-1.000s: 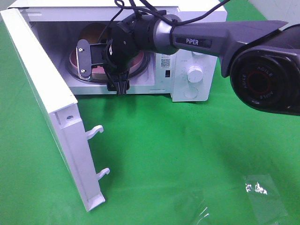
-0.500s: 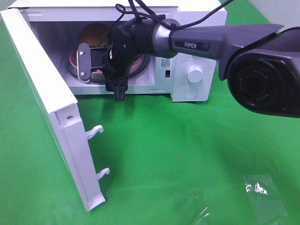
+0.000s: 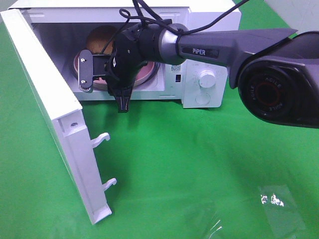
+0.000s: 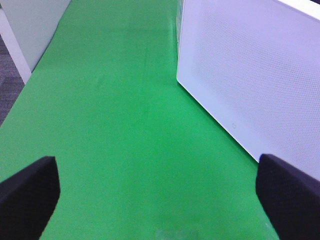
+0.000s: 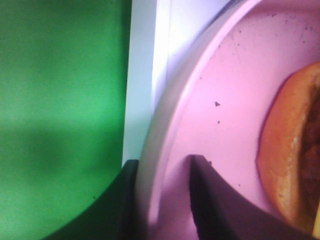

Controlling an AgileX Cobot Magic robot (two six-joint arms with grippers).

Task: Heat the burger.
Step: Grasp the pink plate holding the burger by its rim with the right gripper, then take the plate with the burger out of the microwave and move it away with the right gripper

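The burger [image 3: 101, 38] sits on a pink plate [image 3: 146, 74] inside the open white microwave [image 3: 212, 20]; only its golden bun shows there. In the right wrist view the bun's edge [image 5: 285, 150] lies on the pink plate [image 5: 225, 100]. My right gripper [image 3: 122, 99] reaches into the microwave's opening. Its two dark fingers [image 5: 212, 200] are shut on the plate's front rim, one on each side. My left gripper [image 4: 157, 187] is open and empty, high over the green cloth beside the microwave door's outer face [image 4: 250, 75]. It does not show in the exterior view.
The microwave door [image 3: 50, 99] stands swung wide open toward the front left, with two latch hooks [image 3: 102, 138] sticking out. The control knobs [image 3: 207, 77] are on the right of the cavity. Clear plastic film [image 3: 279, 204] lies on the green cloth [image 3: 199, 159] at the front right.
My right gripper has shifted slightly lower in the exterior view, still holding the plate's rim. More of the bun shows behind the wrist.
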